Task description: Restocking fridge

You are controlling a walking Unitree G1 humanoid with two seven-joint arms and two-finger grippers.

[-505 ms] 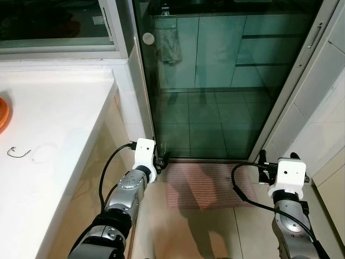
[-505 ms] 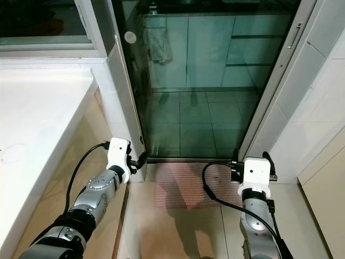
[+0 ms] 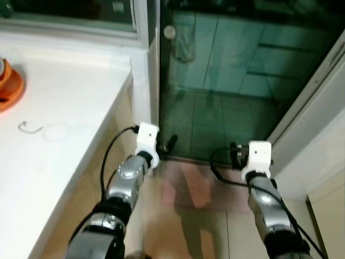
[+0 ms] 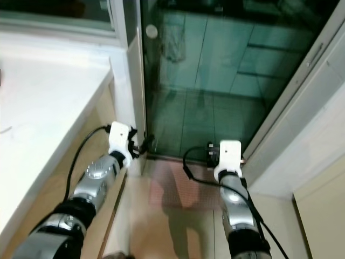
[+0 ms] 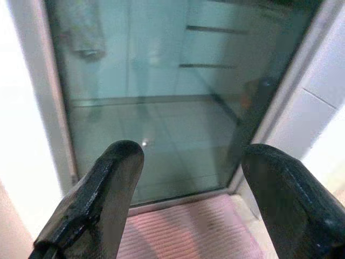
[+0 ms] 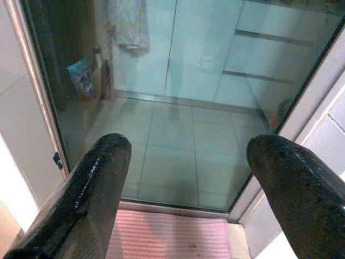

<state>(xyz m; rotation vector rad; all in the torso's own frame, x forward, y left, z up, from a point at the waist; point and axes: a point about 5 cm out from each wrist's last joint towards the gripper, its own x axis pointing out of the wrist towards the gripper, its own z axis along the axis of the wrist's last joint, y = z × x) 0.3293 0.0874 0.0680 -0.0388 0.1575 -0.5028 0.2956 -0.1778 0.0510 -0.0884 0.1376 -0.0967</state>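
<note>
I stand facing a tall glass door (image 3: 215, 97) with a pale metal frame. Beyond the glass lie a tiled floor and a run of pale cabinets. A pinkish ribbed mat (image 3: 199, 186) lies on the floor at the door's foot, just ahead of my arms.

My left tool (image 5: 183, 199) is held low in front of the door, its two black fingers (image 5: 102, 194) spread wide apart and holding nothing. My right tool (image 6: 188, 205) is held the same way beside it, fingers spread and bare.

To my left a white bench (image 3: 64, 108) runs along the wall. On it I can make out part of an orange object (image 3: 8, 86) at the far edge, a small bent wire (image 3: 29, 128) and a faint round mark.

No fridge and no groceries can be made out from here (so I cannot say where the goods to restock are, nor judge their weight or grip). The thing before me is the door. I judge it heavy, stiff, smooth and breakable, so I would push on the metal frame at its edge, not on the pane.
</note>
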